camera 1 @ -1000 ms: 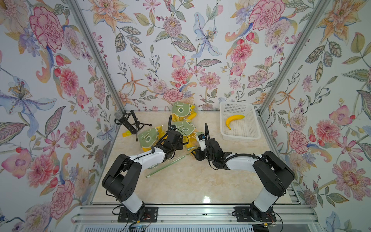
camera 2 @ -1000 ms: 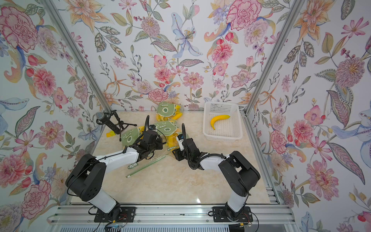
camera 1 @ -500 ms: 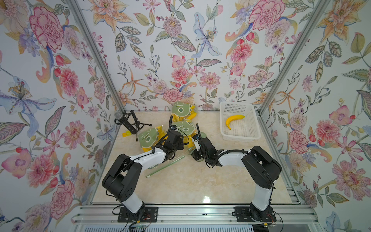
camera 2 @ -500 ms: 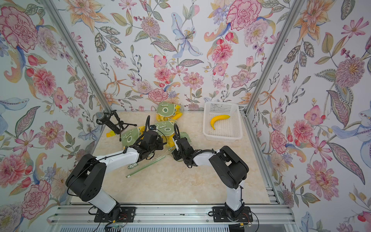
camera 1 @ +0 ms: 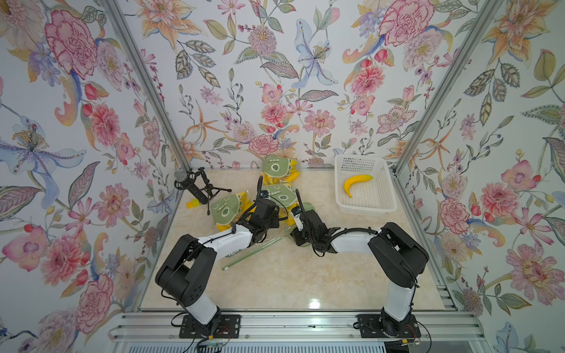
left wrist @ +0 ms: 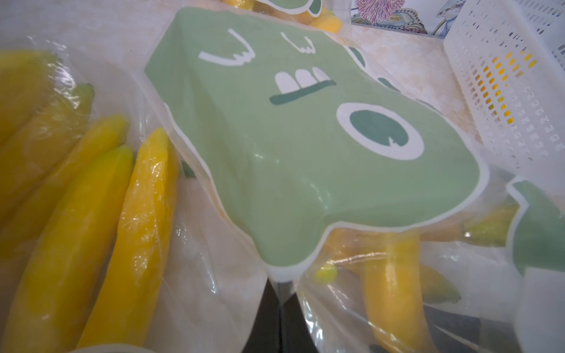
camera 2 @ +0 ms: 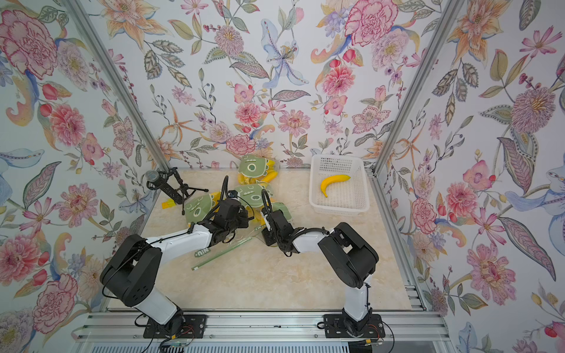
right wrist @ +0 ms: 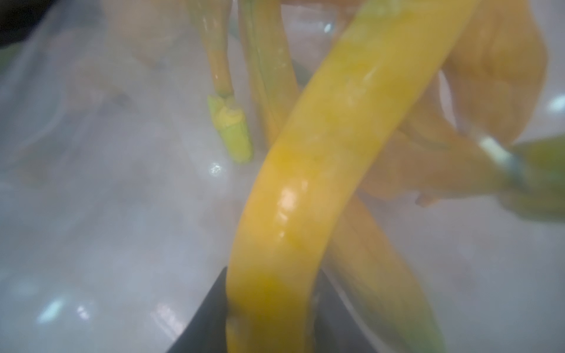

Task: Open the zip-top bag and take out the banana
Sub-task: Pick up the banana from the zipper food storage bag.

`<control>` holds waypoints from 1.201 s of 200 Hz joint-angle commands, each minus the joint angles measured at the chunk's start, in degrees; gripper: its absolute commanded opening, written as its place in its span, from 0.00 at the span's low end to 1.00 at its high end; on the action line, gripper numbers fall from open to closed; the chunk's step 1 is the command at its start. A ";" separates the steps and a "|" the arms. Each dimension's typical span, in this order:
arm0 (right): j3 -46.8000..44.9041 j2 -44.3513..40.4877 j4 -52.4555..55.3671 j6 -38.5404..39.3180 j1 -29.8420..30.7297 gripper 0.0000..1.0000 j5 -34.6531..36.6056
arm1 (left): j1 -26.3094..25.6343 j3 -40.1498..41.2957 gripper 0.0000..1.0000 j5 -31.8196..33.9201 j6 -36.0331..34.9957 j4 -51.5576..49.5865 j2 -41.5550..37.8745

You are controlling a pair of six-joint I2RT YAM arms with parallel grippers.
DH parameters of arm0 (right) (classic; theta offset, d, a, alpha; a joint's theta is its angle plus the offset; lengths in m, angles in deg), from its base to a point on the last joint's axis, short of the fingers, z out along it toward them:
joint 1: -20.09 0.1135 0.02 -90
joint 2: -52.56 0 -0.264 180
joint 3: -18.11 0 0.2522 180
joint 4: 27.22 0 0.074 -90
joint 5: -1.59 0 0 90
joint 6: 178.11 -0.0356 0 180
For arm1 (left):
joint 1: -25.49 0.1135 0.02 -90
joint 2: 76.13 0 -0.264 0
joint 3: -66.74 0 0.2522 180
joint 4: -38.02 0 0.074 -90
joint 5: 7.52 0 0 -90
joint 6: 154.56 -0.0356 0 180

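Now things have moved on: over the last second my right pincer (right wrist: 272, 285) has slid forward, closer to the left pincer (left wrist: 278, 301), and its jaws have drawn in from a wider spread. The right wrist camera is hazy, as if looking through film. In it a curved yellow plastic banana (right wrist: 305, 171) runs straight out from between the two dark fingers and fills the gap. I read it as pinched at one end, though the blur keeps me from swearing the grip is firm.

My left pincer has not budged. Its fingers are pressed together on a fold of the clear zip-top bag (camera 2: 214, 250), holding its lip near the right pincer. The other bananas (right wrist: 495, 76) lie ahead of the right pincer, behind the same haze.

To me that means the reaching is over and the pulling out comes next: draw the right pincer back toward its base while the left keeps the bag anchored. The white mesh basket (camera 1: 376, 198), with a lone banana (camera 1: 356, 183) in it, sits well apart, beyond the right pincer and off to its right.
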 commanded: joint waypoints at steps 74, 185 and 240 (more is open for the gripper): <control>-6.62 -12.99 5.44 -9.14 0.36 0.35 -7.23 | -2.01 -0.15 0.00 7.11 0.00 -0.90 0.87; -11.21 -19.41 9.90 -13.89 -0.73 0.31 -9.60 | -4.15 -4.55 0.00 14.50 -0.04 -3.30 3.47; -16.47 -26.43 12.02 -6.92 1.63 0.31 -8.68 | -1.17 -7.00 0.00 13.42 1.54 -3.89 3.95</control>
